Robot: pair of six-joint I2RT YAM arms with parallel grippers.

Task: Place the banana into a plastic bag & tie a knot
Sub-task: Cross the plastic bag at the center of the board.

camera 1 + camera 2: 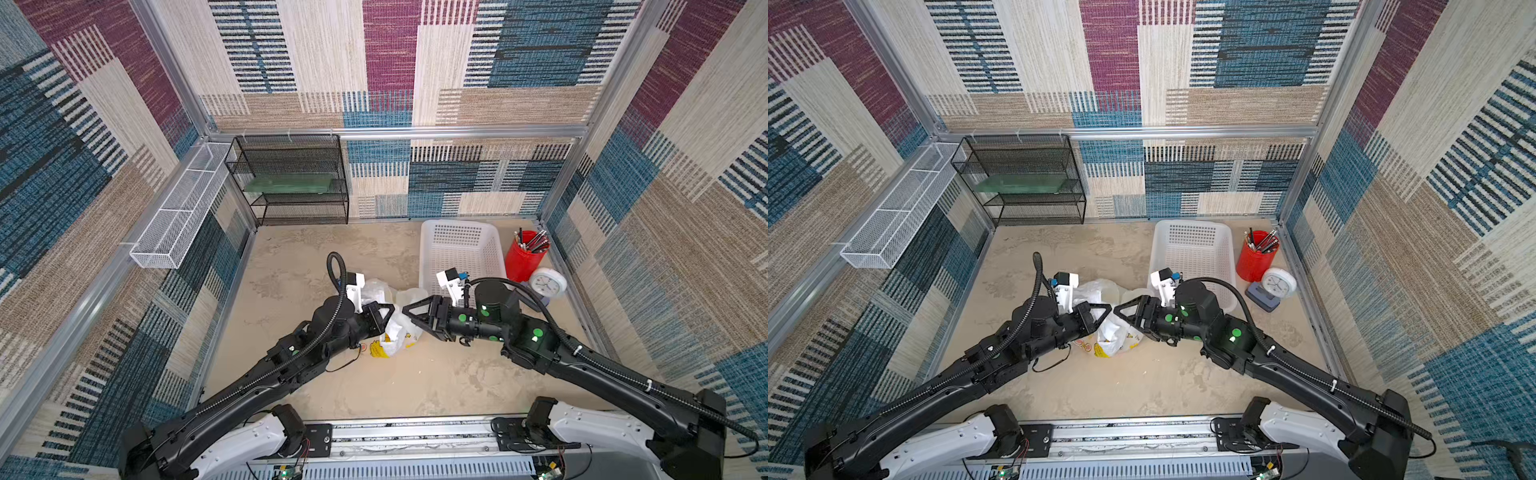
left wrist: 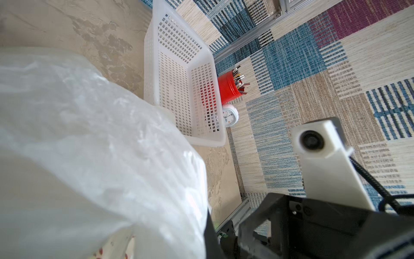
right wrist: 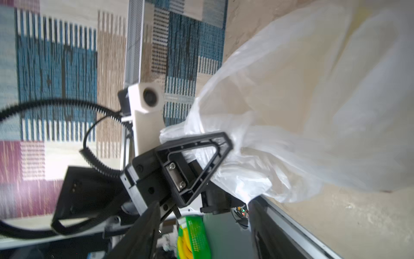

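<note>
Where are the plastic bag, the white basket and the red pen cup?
the plastic bag [image 1: 400, 329]: in a top view, on its crinkled white body between the two arms.
the white basket [image 1: 457, 237]: in a top view, on its perforated far wall.
the red pen cup [image 1: 524, 262]: in a top view, on its red side.

The bag [image 2: 89, 145] fills much of the view. Behind it stands the basket [image 2: 174, 94], with a red cup [image 2: 227, 92] and a clock [image 2: 229, 114] just beside.
</note>
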